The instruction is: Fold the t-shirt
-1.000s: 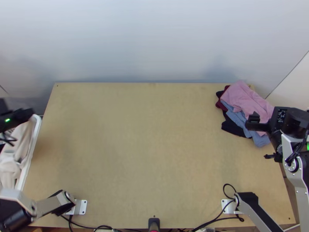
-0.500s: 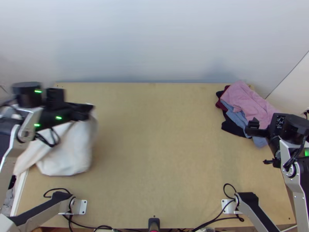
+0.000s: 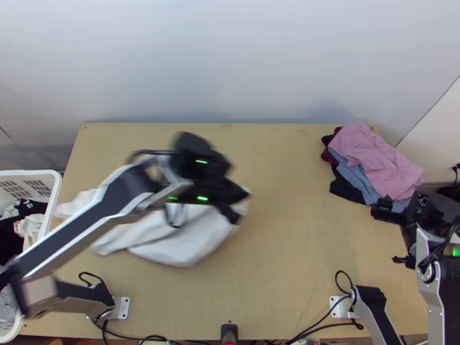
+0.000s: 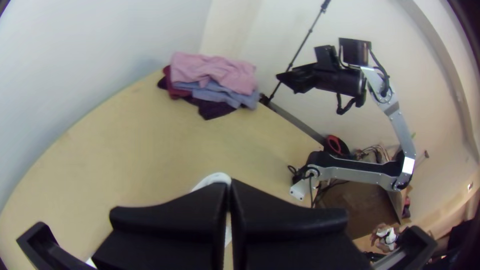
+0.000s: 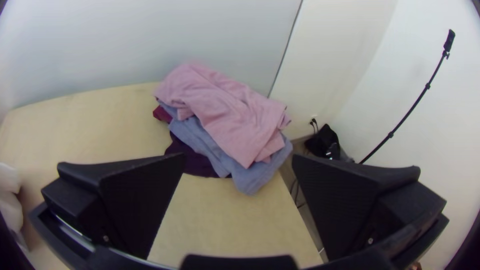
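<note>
Hanging from flat black fingers (image 3: pixel 233 191), rumpled white cloth (image 3: pixel 192 237)

Top cam: high over bench (image 3: pixel 287 259) near edge, btwn the arm bases, looking steeply down, w/ wall (image 3: pixel 230 69) beyond. L wrist cam: on L arm (image 3: pixel 100 221), faces across bench to pile (image 3: pixel 374 155) & R arm (image 3: pixel 435 282). R wrist cam: on R arm, faces pile & wall, nearer pile than L wrist cam. All 3 share pile, wall & part of bench; top & R wrist also share some white cloth (image 3: pixel 190 241).
</note>
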